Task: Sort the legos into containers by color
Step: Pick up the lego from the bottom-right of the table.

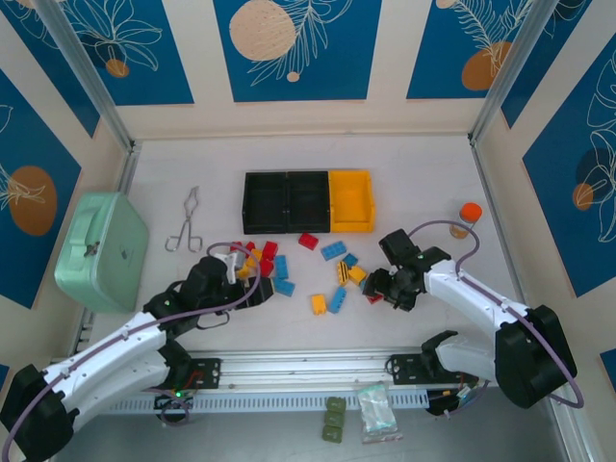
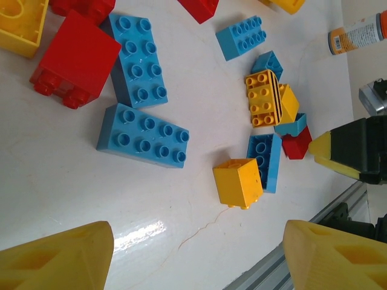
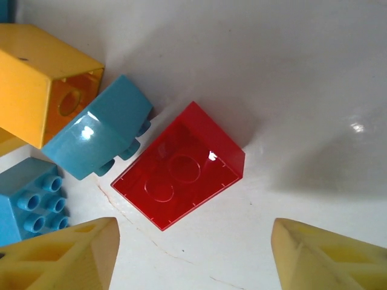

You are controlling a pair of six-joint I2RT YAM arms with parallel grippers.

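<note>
1. Right gripper [image 3: 193, 257]: my jaws stand wide open. The two yellow fingertips [image 3: 66, 257] are well apart and grip nothing.
2. A glossy red plastic brick [image 3: 181, 166] lies on the white table top [image 3: 302, 72] just beyond the gap between those fingertips. Its hollow underside faces up, and it touches neither fingertip. A light blue brick [image 3: 100, 142] lies just beside its left corner.
3. Left gripper [image 2: 196, 260]: my jaws are likewise wide open and empty, over bare table. A yellow cube-shaped brick [image 2: 237, 181] lies near, beyond the fingertips.
4. The small studded plastic bricks in red, yellow and blue [image 1: 282, 268] lie scattered on the table between my two grippers. They sit on the near side of the row of three joined open plastic bins [image 1: 288, 197], two black and one yellow.
</note>
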